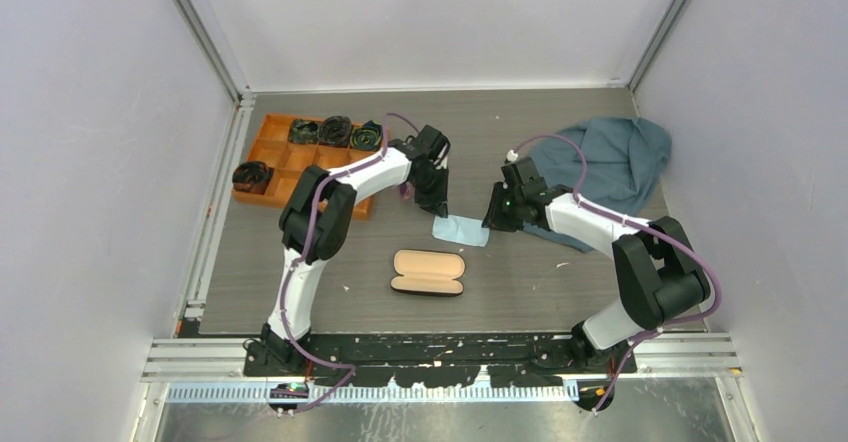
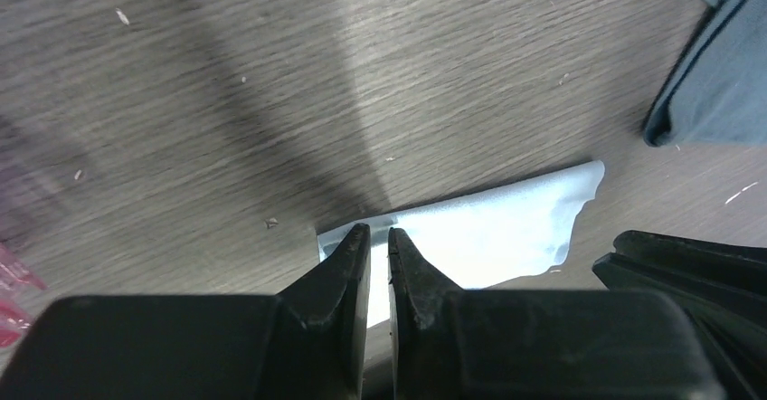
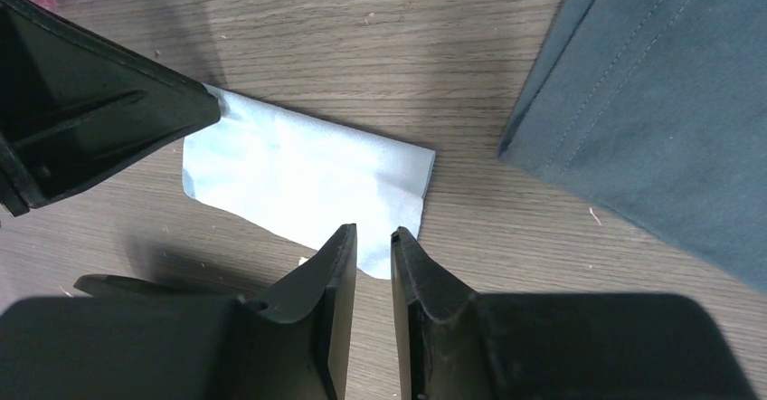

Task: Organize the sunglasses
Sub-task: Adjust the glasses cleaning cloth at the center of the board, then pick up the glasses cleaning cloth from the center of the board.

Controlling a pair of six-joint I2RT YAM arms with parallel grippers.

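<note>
The light-blue cloth [image 1: 460, 230] lies flat on the table between my two grippers. My left gripper [image 1: 437, 205] is low over its far left corner, jaws a narrow slit apart with nothing between them [image 2: 380, 230]. My right gripper [image 1: 492, 220] is low at the cloth's right edge [image 3: 307, 169], jaws slightly apart and empty [image 3: 374, 230]. The black case [image 1: 428, 272] lies open, tan lining up, in front of the cloth. Only a pink sliver of the sunglasses [image 2: 9, 278] shows, left of my left gripper and mostly hidden behind that arm in the top view.
An orange compartment tray [image 1: 290, 157] with dark bundled items stands at the back left, under the left arm. A large blue-grey cloth [image 1: 620, 157] [image 3: 669, 101] lies crumpled at the back right, close behind the right gripper. Metal rails edge the table.
</note>
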